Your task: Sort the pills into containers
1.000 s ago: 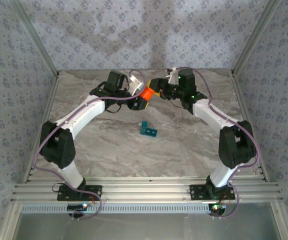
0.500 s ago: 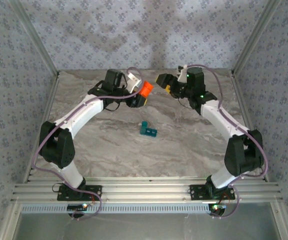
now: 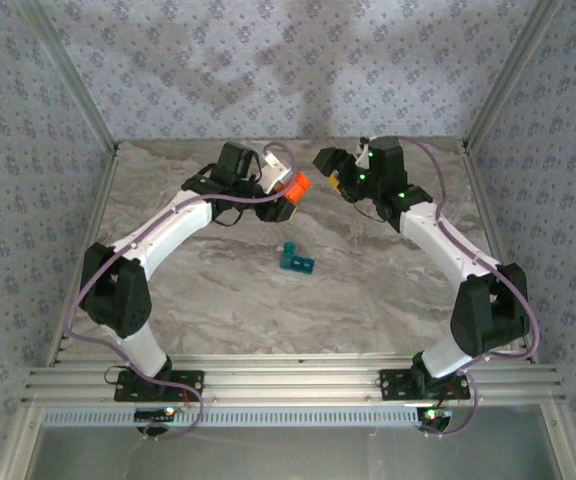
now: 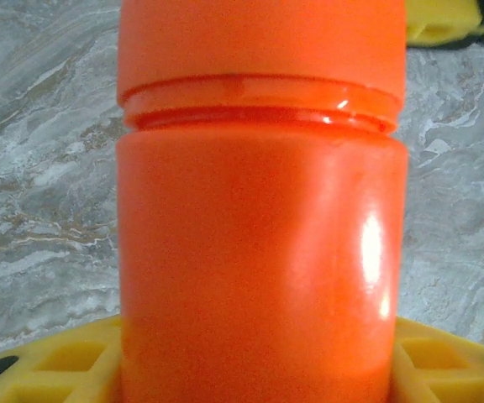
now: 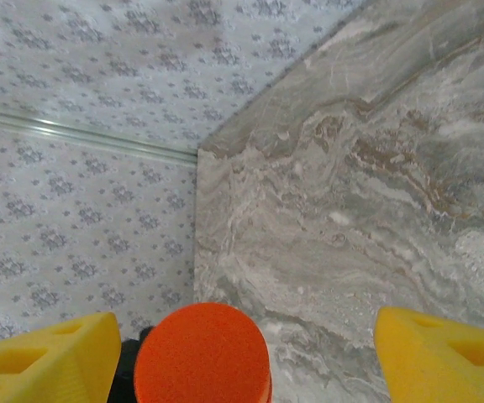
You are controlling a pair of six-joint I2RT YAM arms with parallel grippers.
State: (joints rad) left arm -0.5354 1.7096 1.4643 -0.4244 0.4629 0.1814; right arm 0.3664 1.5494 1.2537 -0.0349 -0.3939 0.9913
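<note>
Top external view: left gripper is clamped on the orange bottle, upper-centre of frame, bottle lying tilted w/ its far end aimed toward the right gripper. Right gripper is spread wide and grips nothing; a small gap of table shows btwn it and the bottle.

Left wrist view: bottle runs top to bottom through the frame centre, cap on, seam ring visible near the top. Yellow fingers press in at both lower corners, tight against the bottle's sides. A bit of yellow at the top right is prob. the other arm's finger, can't confirm.

Right wrist view: yellow fingertips sit at the lower left & lower right corners, far apart. A round orange end shows low in the frame btwn them, closer to the left one; whether it touches that finger can't be told from this view. Above it, marbled tabletop meets the patterned wall.

Teal pill box lies on the table at frame centre, below both grippers & well apart from them, nothing covering it. Lids too small to read.
</note>
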